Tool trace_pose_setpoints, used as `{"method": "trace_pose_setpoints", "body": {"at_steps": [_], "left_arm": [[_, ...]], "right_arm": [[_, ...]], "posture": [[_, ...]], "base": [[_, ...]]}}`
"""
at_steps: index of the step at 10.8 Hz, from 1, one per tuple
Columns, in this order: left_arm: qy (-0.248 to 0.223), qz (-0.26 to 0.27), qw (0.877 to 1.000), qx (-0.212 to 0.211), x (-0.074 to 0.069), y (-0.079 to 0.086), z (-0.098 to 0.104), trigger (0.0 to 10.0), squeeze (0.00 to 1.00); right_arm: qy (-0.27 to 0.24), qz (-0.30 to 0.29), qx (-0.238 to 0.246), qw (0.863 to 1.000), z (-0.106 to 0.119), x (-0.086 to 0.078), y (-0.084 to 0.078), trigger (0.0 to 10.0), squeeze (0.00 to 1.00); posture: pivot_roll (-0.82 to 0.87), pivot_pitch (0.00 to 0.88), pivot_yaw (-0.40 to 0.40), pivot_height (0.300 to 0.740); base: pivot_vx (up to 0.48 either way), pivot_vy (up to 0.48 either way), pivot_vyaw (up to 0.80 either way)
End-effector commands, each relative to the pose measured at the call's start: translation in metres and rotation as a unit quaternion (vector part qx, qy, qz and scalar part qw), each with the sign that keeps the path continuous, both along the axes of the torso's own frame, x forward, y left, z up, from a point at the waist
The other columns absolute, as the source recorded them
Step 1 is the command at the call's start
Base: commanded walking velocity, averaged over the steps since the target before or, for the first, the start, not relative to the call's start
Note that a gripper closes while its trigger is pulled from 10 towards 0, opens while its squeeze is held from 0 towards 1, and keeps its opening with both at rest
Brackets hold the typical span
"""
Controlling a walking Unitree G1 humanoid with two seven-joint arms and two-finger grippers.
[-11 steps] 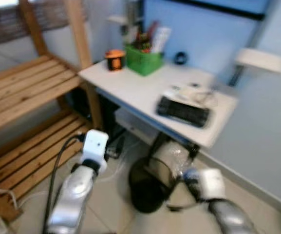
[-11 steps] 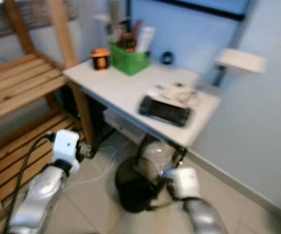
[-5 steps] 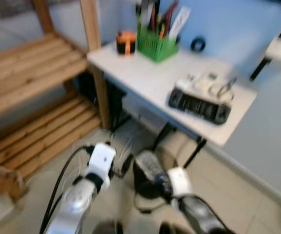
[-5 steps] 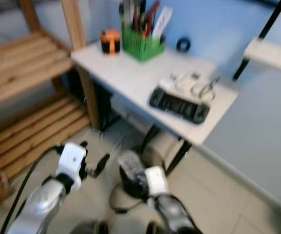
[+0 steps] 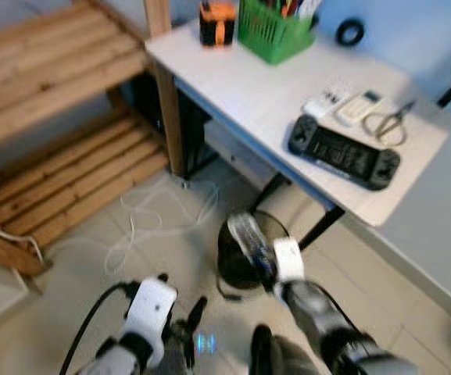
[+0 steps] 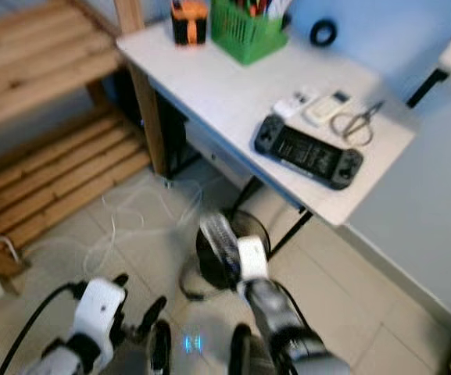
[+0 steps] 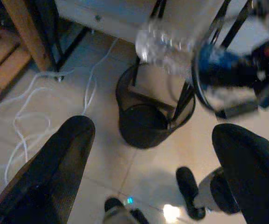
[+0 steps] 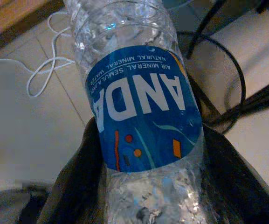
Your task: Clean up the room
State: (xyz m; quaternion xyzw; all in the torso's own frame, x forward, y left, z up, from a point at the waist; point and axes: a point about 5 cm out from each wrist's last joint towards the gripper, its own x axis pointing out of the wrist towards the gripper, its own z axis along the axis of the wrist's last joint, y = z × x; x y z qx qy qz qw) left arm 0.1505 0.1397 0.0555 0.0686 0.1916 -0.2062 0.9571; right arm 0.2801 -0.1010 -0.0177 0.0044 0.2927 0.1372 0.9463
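Now your right pincer (image 5: 266, 262) grips the water bottle (image 8: 143, 112) just above the black bin (image 7: 146, 116); your left pincer (image 7: 153, 154) hangs spread apart.

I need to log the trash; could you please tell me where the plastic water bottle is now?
The plastic water bottle is gripped in the right pincer, held over the black wire bin beneath the white desk.

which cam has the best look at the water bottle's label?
Right wrist view: the water bottle sits between the right gripper fingers, blue label sharp and readable. Left wrist view shows it blurred above the black bin, label just a blue patch. In the eye views it is a small clear streak over the bin, label not legible.
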Motion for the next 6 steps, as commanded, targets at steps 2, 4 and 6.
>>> {"method": "trace_pose_setpoints", "body": {"at_steps": [2,4,6], "left_arm": [[0.022,0.002,1.0,0.007,-0.019,-0.002,-0.005,10.0,0.0],[0.025,0.007,1.0,0.009,-0.031,-0.008,0.001,10.0,0.0],[0.02,-0.003,1.0,-0.005,-0.033,-0.017,0.004,10.0,0.0]], "right_arm": [[0.002,-0.019,-0.001,1.0,0.0,0.001,-0.002,10.0,0.0],[0.001,-0.065,0.02,0.998,0.008,0.012,-0.004,10.0,0.0],[-0.009,-0.109,0.027,0.994,0.021,0.027,-0.013,10.0,0.0]], "posture": [[0.32,0.385,-0.064,0.74],[0.35,0.416,-0.068,0.74],[0.35,0.428,-0.068,0.74]], "base": [[0.0,0.0,0.0],[0.0,0.0,0.0],[0.0,0.0,0.0]]}}
